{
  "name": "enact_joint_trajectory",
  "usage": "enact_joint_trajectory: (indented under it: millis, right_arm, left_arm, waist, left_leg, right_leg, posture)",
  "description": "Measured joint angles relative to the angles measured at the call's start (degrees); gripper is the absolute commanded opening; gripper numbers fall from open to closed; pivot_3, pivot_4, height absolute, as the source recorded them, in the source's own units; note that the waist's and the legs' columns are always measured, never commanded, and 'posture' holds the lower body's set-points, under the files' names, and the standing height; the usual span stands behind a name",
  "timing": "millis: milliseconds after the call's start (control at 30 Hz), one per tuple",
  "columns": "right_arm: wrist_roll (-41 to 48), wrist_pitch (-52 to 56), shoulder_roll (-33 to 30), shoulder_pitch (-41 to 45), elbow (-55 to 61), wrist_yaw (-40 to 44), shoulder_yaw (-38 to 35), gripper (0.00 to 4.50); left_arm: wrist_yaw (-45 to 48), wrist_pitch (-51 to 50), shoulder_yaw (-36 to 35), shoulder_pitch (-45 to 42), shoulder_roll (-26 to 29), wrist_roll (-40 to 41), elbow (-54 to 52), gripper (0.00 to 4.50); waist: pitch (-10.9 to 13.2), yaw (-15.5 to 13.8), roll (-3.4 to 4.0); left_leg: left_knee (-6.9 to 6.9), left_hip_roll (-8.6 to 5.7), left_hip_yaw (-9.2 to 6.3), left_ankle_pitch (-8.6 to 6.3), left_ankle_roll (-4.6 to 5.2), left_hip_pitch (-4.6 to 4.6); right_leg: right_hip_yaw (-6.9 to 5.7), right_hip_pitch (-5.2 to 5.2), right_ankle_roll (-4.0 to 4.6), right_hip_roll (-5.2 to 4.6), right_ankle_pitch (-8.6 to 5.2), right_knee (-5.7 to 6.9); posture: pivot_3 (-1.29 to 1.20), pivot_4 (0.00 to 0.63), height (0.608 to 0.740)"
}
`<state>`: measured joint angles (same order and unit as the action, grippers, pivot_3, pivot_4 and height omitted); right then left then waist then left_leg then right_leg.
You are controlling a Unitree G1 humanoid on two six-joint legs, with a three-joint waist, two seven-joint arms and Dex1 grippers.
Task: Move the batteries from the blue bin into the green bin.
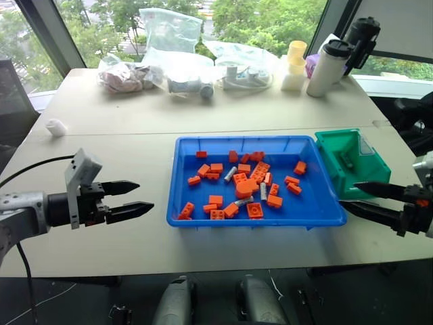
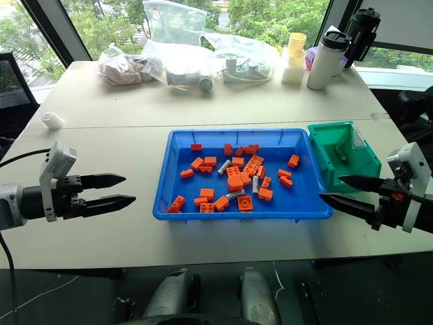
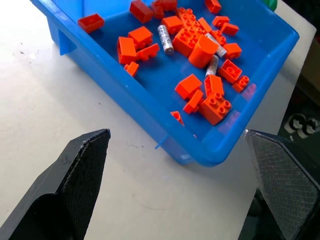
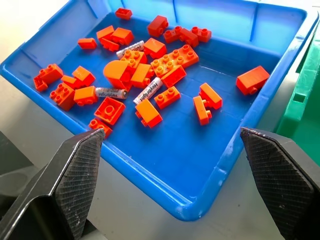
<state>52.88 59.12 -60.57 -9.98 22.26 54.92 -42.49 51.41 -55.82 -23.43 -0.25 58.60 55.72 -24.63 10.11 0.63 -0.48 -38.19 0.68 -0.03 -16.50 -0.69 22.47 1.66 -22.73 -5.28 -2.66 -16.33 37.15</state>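
Note:
The blue bin (image 1: 304, 206) lies at the middle of the table, strewn with orange bricks (image 1: 255, 210). Among them lie three grey batteries (image 1: 231, 173), (image 4: 148, 90), (image 4: 111, 93). The green bin (image 1: 371, 164) stands against the blue bin's right side, and a small dark green object lies inside it. My left gripper (image 1: 144, 196) hovers open over the bare table left of the blue bin, pointing at it. My right gripper (image 1: 348, 194) hovers open at the blue bin's near right corner, just in front of the green bin. Neither holds anything.
Clear plastic bags (image 1: 169, 40) of parts line the table's far edge. A white bottle (image 1: 327, 66), a dark bottle (image 1: 360, 37) and a pale cup (image 1: 295, 64) stand at the back right. A small white object (image 1: 55, 126) lies at the far left.

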Motion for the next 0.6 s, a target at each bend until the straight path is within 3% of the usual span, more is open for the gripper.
enact_joint_trajectory:
  millis: [167, 333, 433, 533, 600]
  right_arm:
    - [0.5, 2.3, -0.1, 1.3, 0.0, -2.1, 0.3, 4.48]
    - [3.8, 4.0, 0.3, 9.3, -0.1, -4.6, 3.8, 4.48]
    - [6.8, 4.0, 0.6, 23.5, 1.3, -6.5, 12.5, 4.48]
    - [2.1, 2.0, 5.4, 38.7, 0.8, -8.7, 27.9, 4.48]
    - [-1.8, 0.5, 8.8, 43.2, -0.4, -9.8, 35.9, 4.48]
  left_arm:
    - [1.1, 1.3, 1.8, -1.8, 0.0, -2.4, 1.5, 4.5]
    - [6.1, 3.2, 6.1, -9.1, 2.2, -5.2, 6.2, 4.5]
    - [13.4, 5.3, 12.7, -18.1, 4.4, -7.3, 9.7, 4.5]
    - [20.0, 8.1, 19.3, -26.2, 4.5, -10.9, 13.5, 4.5]
    - [21.6, 9.7, 21.7, -29.1, 3.8, -12.8, 14.7, 4.5]
  waist:
    - [0.0, -0.1, 0.0]
    - [0.0, 0.2, 0.01]
    - [0.1, 0.6, 0.07]
    - [0.1, 0.6, 0.07]
    - [0.1, 0.4, 0.07]
  left_leg:
    - [-0.01, -0.01, 0.0, 0.0, 0.0, 0.0]
    - [0.0, -0.01, 0.02, 0.01, 0.0, -0.02]
    - [0.0, 0.02, 0.04, 0.05, -0.06, -0.04]
    - [0.07, 0.04, 0.03, 0.05, -0.06, 0.01]
    - [0.1, 0.02, 0.03, 0.05, -0.06, 0.32]
  right_leg:
    - [0.0, 0.01, -0.02, -0.01, 0.01, 0.02]
    - [0.0, -0.02, -0.02, 0.05, 0.02, 0.05]
    - [0.02, -0.09, 0.11, 0.14, -0.02, 0.06]
    - [0.02, -0.19, -0.02, 0.18, 0.05, 0.07]
    - [0.02, -0.48, -0.04, 0.17, 0.06, 0.08]
  posture:
    - [0.0, 0.15, 0.74]
    - [0.0, 0.15, 0.74]
    - [0.0, 0.15, 0.74]
    - [0.0, 0.15, 0.74]
    - [0.0, 0.15, 0.74]
